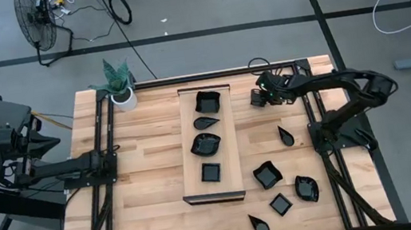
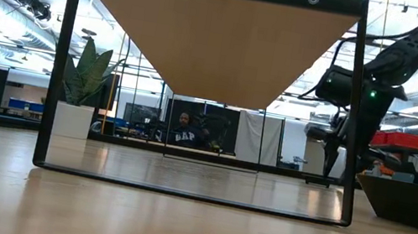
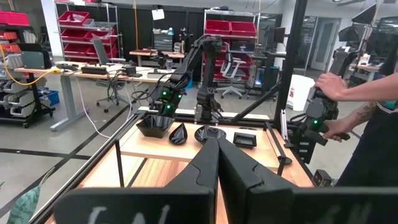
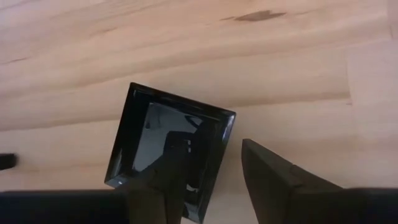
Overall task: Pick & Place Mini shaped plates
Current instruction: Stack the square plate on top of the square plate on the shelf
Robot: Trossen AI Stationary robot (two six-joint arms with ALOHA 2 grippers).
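Note:
My right gripper (image 1: 259,97) is open near the table's far edge, right of the long pale board (image 1: 193,165). It hovers over a small square black plate (image 4: 163,140) that lies flat on the wood. In the right wrist view (image 4: 214,158) one finger stands over the plate's inside and the other (image 4: 267,174) outside its rim, with a gap showing. Several black plates sit on the board: a square bowl (image 1: 207,100), a teardrop (image 1: 206,121), a leaf (image 1: 205,143) and a square (image 1: 211,172). My left gripper (image 1: 113,154) is shut and waits at the left edge.
More black plates lie on the table's right part: a teardrop (image 1: 286,136), two wavy bowls (image 1: 267,175) (image 1: 306,188), a square (image 1: 281,203) and a teardrop (image 1: 259,224). A white pot with a green plant (image 1: 119,87) stands at the far left corner. A person's hands (image 3: 333,87) show beyond the table.

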